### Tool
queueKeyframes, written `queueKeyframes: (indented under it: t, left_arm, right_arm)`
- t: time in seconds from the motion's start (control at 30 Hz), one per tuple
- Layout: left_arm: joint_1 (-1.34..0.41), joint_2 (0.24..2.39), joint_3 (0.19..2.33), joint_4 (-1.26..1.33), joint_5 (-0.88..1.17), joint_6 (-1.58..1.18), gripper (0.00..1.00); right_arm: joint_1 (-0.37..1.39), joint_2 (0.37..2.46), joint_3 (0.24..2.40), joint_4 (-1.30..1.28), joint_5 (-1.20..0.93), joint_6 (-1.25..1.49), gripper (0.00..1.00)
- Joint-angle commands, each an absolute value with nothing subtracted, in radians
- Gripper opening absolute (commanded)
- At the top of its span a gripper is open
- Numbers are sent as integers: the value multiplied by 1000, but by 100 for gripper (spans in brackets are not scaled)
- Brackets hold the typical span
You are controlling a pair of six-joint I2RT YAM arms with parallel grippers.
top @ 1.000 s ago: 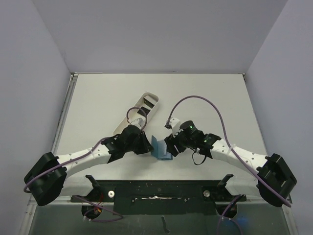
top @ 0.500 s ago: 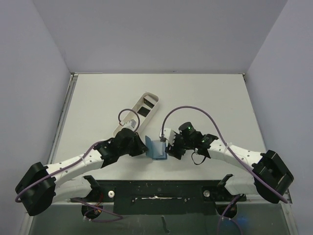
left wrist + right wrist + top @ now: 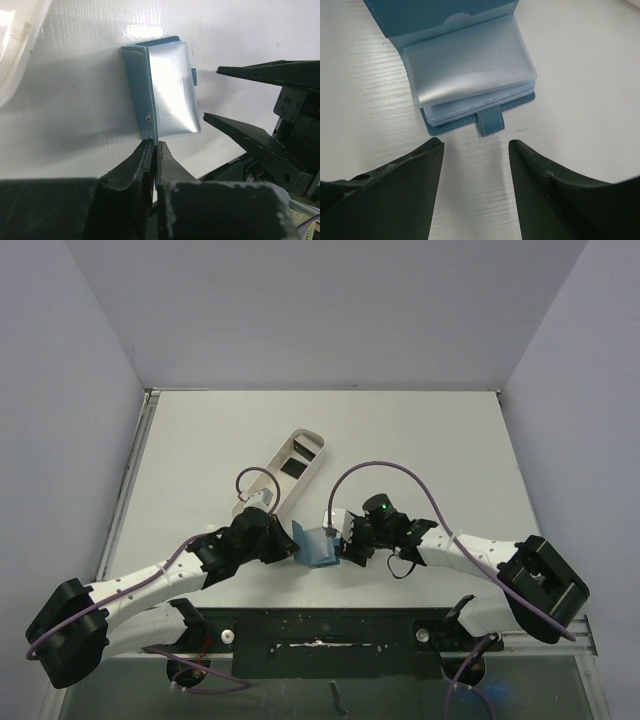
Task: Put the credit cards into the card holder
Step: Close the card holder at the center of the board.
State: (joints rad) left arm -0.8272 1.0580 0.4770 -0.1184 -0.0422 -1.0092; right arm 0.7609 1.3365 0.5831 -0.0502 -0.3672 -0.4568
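left fingers (image 3: pixel 140 167): clenched on the edge of the card holder (image 3: pixel 170 85)'s teal cover, so that flap is pinned and the thing can't fold shut.
right fingers (image 3: pixel 415 172): spread apart with nothing in them, still moving in, just short of the snap tab (image 3: pixel 490 123) and pointing at the clear pockets (image 3: pixel 470 60).
card holder: lying open on the worktop (image 3: pixel 75 100) between the two arms, near the front edge, with the pocket stack facing up.
credit cards (image 3: pixel 293 468): none in the holder as far as I can tell, though glare on the plastic makes it hard to be sure. Two dark flat cards show in the white tray (image 3: pixel 305 440) further back. Can't tell if there are more.
step in hand (my guess): the holder's braced open, so the right arm's job is to grip the holder by its clear pockets or tab.
how I'd do it: hold the left pinch steady. After that, take the card by a short edge, leaving most of it sticking out. Come in low and nearly flat to the pocket, then slide rather than press.
watch out: those pockets look floppy, so a steep angle probably just buckles them.
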Motion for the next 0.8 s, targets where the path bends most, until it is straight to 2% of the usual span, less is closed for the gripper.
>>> queueKeyframes:
  t: [0.0, 0.67, 0.77]
  left_arm:
    - [-820, 1056, 482, -42, -26, -1008, 0]
    - [-816, 1065, 469, -21, -10, -1001, 0]
    - [-816, 1064, 469, -20, -10, -1000, 0]
  right_arm:
    - [766, 1376, 614, 23, -359, -530, 56]
    - [791, 1488, 652, 52, -375, -652, 51]
    - [792, 1502, 659, 46, -391, -670, 45]
